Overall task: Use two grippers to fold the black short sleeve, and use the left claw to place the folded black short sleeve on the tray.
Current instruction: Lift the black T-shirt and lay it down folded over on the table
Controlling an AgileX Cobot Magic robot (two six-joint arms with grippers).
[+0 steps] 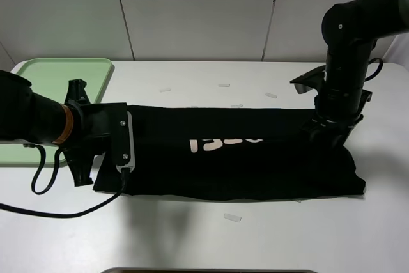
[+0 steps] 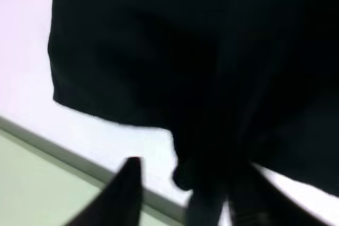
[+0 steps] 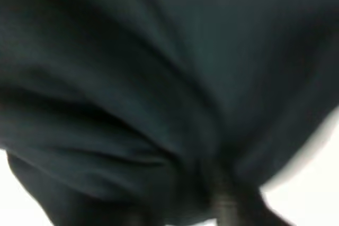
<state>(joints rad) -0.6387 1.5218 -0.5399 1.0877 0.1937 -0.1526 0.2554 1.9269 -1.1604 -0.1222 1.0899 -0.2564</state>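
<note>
I count one black short sleeve (image 1: 255,164), one light green tray (image 1: 57,71), two grippers and at least five small clear tape strips (image 1: 232,218) scattered on the white counter (image 1: 192,234). The shirt lies in a long folded band on the counter, stretched from the left claw (image 2: 180,197) to the right gripper (image 1: 326,133), pale lettering facing up about midway between them. The tray sits just behind the left claw, on the side away from the shirt, and the shirt's end hangs close to its rim. Nothing stands between claw and tray. Cloth bunches against the left fingers (image 2: 127,186), and more cloth smothers the right fingers (image 3: 228,205). Both wrist views are blurred, but the left pair of fingers stands about a quarter open; I cannot tell how far the right pair stands apart or whether either pair grips.
</note>
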